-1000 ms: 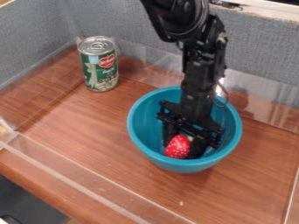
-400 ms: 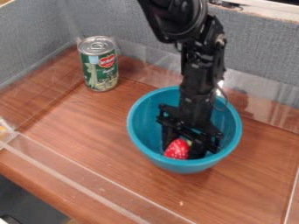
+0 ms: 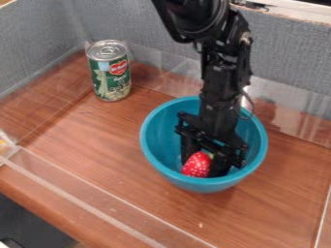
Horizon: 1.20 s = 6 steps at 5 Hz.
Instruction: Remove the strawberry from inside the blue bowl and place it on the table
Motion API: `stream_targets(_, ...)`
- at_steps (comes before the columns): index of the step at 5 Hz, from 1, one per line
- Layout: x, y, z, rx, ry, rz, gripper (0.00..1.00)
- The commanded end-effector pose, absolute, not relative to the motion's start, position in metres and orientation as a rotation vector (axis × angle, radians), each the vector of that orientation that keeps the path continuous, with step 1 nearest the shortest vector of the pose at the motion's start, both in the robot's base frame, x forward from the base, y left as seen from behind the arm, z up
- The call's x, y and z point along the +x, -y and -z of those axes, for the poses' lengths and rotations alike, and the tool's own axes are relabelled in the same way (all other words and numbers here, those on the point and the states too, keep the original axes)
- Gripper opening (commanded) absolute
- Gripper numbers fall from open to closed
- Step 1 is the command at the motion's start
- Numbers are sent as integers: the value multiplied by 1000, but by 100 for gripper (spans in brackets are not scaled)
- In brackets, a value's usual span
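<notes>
Teal-blue plastic, glossy and round: blue bowl [image 3: 165, 155] sits on table [image 3: 77, 136], reddish-brown polished wood with visible grain, clear plastic walls at edges. Inside bowl, near front wall: strawberry [image 3: 196, 165], small, red, rounded. Black gripper [image 3: 200, 161] reaches straight down into bowl, jaws either side of strawberry, clamped on it. Dark jointed arm [image 3: 214, 48] rises above. Green cylindrical can [image 3: 110, 71], metal top, stands upright on table, well apart from bowl, toward grey fabric backdrop [image 3: 77, 24].
</notes>
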<state>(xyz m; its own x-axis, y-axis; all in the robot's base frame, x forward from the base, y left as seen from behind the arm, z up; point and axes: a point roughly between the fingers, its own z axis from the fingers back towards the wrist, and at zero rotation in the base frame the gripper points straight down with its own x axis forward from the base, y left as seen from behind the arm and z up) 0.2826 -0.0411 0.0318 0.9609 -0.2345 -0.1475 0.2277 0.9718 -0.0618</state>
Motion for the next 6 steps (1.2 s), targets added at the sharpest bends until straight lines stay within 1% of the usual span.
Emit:
stream_targets(1,288,40,-57,-44,-72,246,0)
stream_targets(2,288,39,-65,-44,-56,247,0)
stream_targets(3,289,35,-80,-42,-25,239,0)
stream_targets(4,294,22,-113,-30,44,198,0)
stream_targets(5,297,-11,-142,-10,95,116,0)
stream_targets(6,294,-51,-159,-8,115,43,0)
